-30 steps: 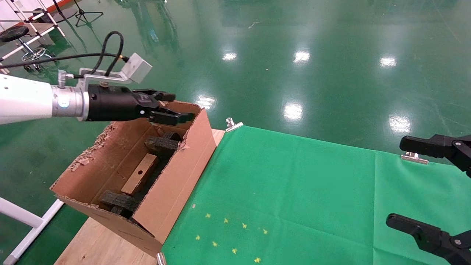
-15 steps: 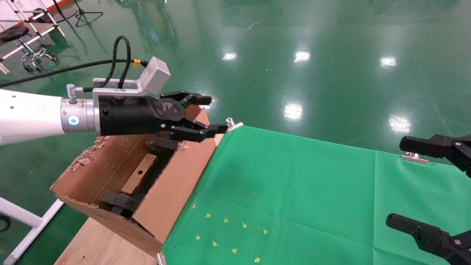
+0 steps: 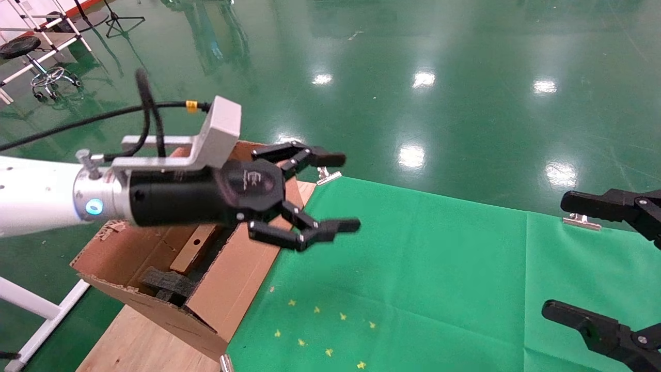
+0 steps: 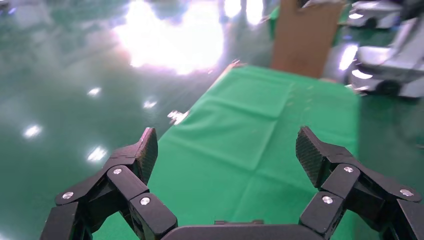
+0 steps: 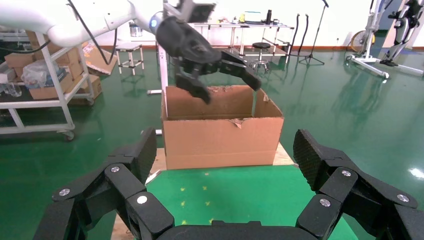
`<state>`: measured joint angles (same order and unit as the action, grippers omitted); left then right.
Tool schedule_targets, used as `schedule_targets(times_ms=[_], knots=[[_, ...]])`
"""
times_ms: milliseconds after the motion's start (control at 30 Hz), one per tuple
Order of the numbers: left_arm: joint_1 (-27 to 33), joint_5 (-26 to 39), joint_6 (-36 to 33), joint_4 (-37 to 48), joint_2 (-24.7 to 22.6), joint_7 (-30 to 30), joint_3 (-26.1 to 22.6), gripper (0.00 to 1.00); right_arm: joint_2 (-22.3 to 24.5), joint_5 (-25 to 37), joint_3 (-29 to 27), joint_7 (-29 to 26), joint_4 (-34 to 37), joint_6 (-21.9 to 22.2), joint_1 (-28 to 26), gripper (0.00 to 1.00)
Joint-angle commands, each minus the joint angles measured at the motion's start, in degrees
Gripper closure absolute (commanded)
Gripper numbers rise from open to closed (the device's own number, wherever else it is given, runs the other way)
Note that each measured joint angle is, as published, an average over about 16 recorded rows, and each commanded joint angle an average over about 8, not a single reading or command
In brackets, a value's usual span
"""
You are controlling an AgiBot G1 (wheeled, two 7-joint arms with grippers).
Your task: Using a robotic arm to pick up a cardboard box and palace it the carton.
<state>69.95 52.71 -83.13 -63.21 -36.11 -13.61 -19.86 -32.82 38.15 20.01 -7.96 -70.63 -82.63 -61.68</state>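
Head view: the robotic arm (image 3: 46, 199) has been swung out of the carton (image 3: 242, 268) over the last second and is now seen up over the carton's near-right wall, heading toward the green-covered desk (image 3: 439, 268). A second ago the left gripper (image 3: 330, 192) was held open above the carton's far end; now its fingers (image 3: 335, 226) are still spread wide and nothing is carried between them. The cardboard box (image 3: 192, 251) is left lying inside the carton, tilted between black foam pieces (image 3: 164, 281), with its round hole facing up and its far part hidden behind the wrist. Same spot as in the two earlier shots, so it hasn't been disturbed. The right gripper (image 3: 609, 266) is parked at the right edge over the desk, fingers apart, nothing held.

Left wrist view: both left fingers (image 4: 144, 152) are seen splayed, with only green cloth and shiny floor between them. No box in there at all.

Right wrist view: the right gripper's own fingers (image 5: 310, 159) are seen wide apart in the foreground. Farther off the carton is shown standing at the desk's end, with the left gripper hanging released above its rim.

So the drop-off looks done, and the arm is probably just being pulled back.
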Motion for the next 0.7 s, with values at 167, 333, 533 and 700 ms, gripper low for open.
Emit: schedule_targets(times_ms=[167, 333, 533, 700], knots=[[-4.75, -6.14, -1.45, -5.87, 0.62, 1.62, 2.17, 0.00, 0.00, 0.00, 0.00, 0.00, 0.00, 0.00, 0.00, 0.00], [-8.05, -10.42, -2.46, -9.97, 1.04, 2.73, 3.68, 0.00, 0.00, 0.00, 0.00, 0.00, 0.00, 0.00, 0.00, 0.00], [-10.00, -12.97, -3.11, -12.34, 1.29, 3.26, 4.58, 0.00, 0.01, 0.00, 0.00, 0.00, 0.02, 0.02, 0.02, 0.00], [-9.64, -12.52, -3.00, -11.83, 1.29, 3.18, 4.45, 0.00, 0.01, 0.00, -0.01, 0.00, 0.02, 0.02, 0.02, 0.00]])
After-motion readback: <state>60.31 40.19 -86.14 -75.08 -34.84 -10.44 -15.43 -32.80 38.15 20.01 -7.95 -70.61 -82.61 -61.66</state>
